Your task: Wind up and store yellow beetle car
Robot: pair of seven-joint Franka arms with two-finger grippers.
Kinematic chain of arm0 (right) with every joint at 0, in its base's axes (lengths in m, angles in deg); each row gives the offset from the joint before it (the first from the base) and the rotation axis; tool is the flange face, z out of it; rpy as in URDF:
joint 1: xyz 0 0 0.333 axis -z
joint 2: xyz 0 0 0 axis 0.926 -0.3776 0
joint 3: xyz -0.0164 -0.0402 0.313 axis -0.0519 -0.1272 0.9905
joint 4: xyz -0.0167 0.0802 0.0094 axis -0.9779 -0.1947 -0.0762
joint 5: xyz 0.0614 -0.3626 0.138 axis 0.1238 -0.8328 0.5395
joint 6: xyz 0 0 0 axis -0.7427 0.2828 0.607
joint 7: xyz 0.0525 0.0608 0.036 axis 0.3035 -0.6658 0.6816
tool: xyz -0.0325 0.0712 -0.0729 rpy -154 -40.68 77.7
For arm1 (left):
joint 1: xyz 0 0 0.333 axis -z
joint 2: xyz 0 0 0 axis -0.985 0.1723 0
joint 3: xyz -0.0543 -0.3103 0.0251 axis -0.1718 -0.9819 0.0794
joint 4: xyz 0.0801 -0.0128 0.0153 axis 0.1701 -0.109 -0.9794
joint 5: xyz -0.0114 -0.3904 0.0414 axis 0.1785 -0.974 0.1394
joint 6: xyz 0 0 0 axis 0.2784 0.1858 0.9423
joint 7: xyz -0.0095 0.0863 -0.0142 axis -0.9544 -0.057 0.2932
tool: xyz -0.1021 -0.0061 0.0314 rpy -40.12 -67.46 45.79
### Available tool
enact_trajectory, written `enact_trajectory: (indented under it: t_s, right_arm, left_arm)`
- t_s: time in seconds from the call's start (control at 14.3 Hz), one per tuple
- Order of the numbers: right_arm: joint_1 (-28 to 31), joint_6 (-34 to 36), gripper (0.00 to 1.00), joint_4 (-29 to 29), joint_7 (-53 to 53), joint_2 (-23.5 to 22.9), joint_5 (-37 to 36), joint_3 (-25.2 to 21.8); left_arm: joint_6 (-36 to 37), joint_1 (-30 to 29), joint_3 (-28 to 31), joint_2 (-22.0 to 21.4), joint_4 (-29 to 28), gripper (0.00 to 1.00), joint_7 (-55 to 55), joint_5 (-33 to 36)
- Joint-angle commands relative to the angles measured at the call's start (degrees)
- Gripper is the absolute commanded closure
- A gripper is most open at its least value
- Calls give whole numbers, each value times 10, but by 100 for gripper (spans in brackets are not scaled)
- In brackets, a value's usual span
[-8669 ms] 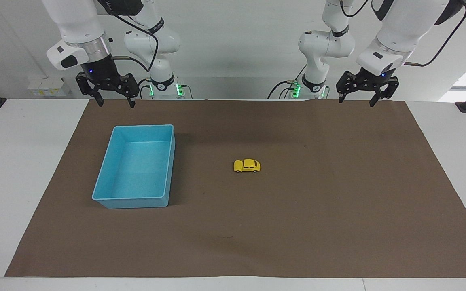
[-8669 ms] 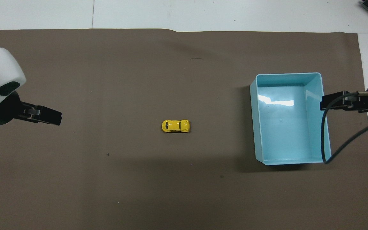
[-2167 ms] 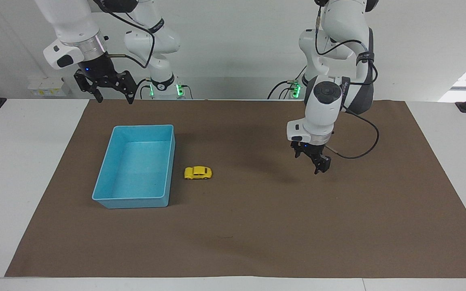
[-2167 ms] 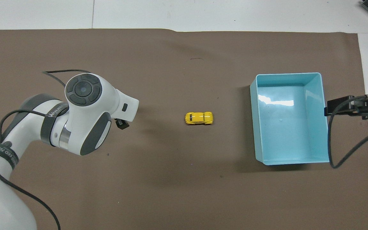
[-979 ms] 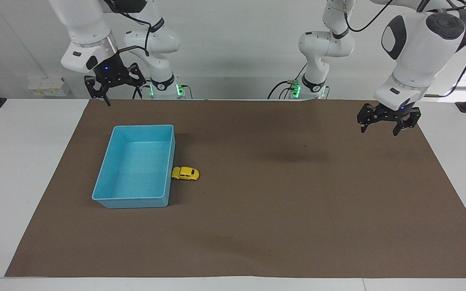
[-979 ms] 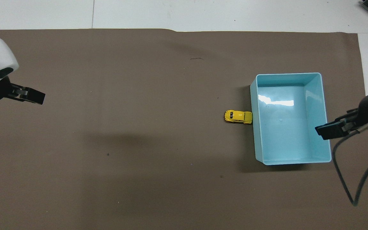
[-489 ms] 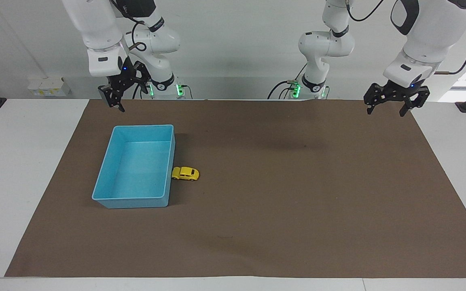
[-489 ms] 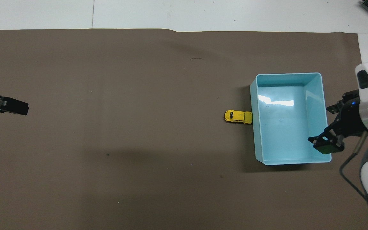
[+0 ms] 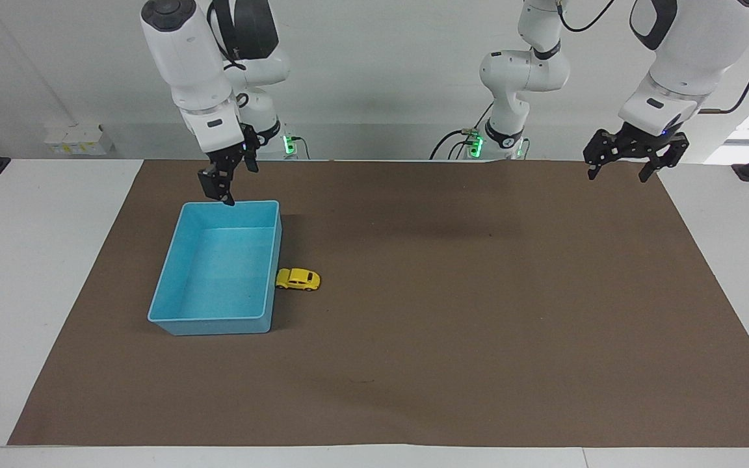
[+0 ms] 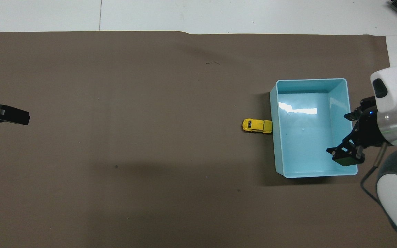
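The yellow beetle car (image 9: 298, 279) stands on the brown mat with one end against the outer long wall of the blue bin (image 9: 218, 318), outside it. It also shows in the overhead view (image 10: 257, 125) beside the bin (image 10: 310, 81). My right gripper (image 9: 236, 186) is open and empty, turned edge-on. It hangs over the bin's rim nearest the robots, and in the overhead view (image 10: 348, 137) it lies over the bin's corner. My left gripper (image 9: 628, 161) is open and empty, raised over the mat's edge at the left arm's end (image 10: 12, 117), far from the car.
The brown mat (image 9: 478, 338) covers most of the white table. The bin holds nothing. Nothing else lies on the mat.
My right gripper has swung down and inward to the bin's rim nearest the robots. The left gripper has moved a little sideways. The car stays against the bin, where it rolled from mid-mat.
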Motion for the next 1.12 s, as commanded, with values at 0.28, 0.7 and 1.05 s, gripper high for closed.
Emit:
enact_trajectory:
  t_s: [0.28,0.7,1.05]
  right_arm:
    - [-39,-108,0,22,98,-87,9,-1]
    - [-56,-173,0,51,118,-116,2,-2]
    - [-56,-247,0,80,115,-152,-1,-2]
  left_arm:
    - [21,-62,-35,5,26,0,-4,-11]
    - [22,-61,-34,1,19,0,-1,-11]
    - [3,-67,-28,3,18,0,-4,-26]
